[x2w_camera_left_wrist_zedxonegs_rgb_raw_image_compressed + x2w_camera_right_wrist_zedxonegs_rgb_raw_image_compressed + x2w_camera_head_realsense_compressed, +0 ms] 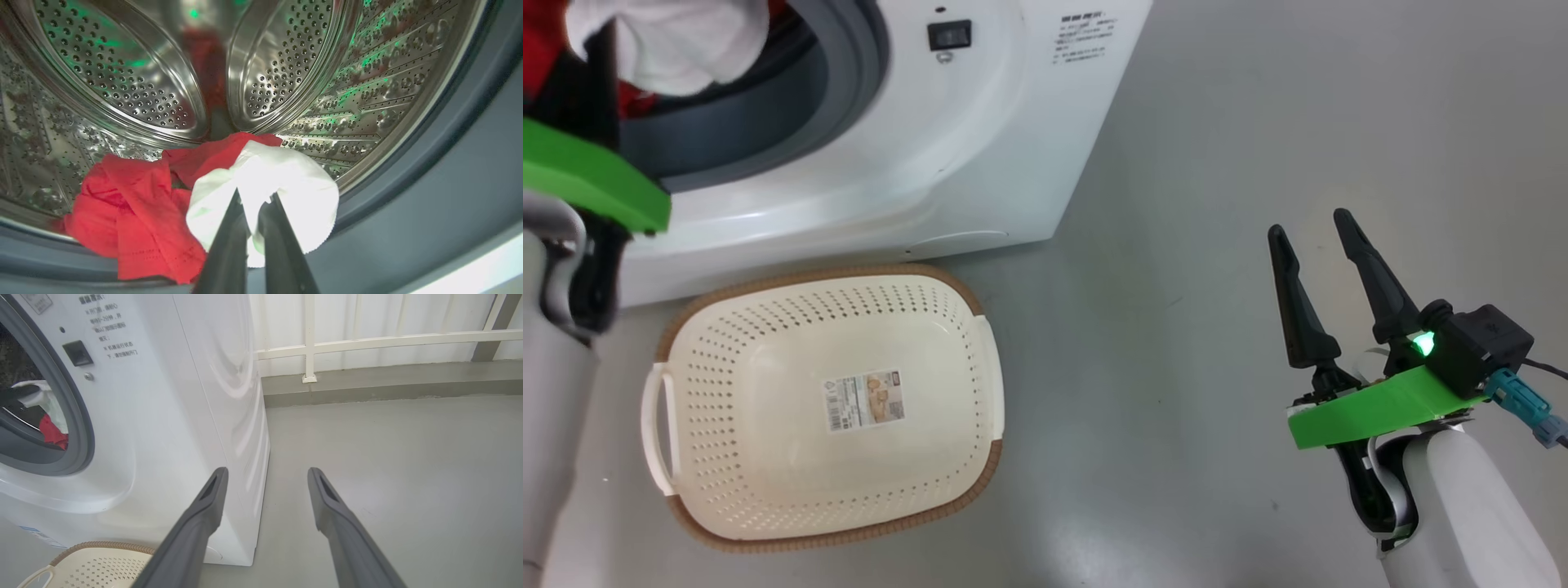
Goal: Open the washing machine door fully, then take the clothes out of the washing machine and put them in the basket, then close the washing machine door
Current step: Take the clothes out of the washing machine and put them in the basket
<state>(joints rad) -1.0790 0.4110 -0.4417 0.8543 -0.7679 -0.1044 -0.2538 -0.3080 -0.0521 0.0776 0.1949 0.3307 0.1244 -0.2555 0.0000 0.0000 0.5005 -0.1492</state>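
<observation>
The washing machine point(980, 147) stands with its mouth uncovered; the washing machine door is out of view. In the left wrist view my left gripper point(254, 196) reaches into the steel drum point(122, 81) and is shut on the white cloth point(294, 183) of the clothes. A red garment point(135, 212) lies bunched to its left on the grey gasket. From the head, the white cloth point(678, 41) shows at the drum mouth. The cream basket point(825, 273) sits on the floor below the mouth with nothing in it. My right gripper point(1308, 224) hangs open over bare floor to the right.
Grey floor point(1217, 122) stretches to the right of the machine. In the right wrist view a white railing point(367, 339) and a low kerb run along the far side. The basket point(94, 567) touches the machine's front base.
</observation>
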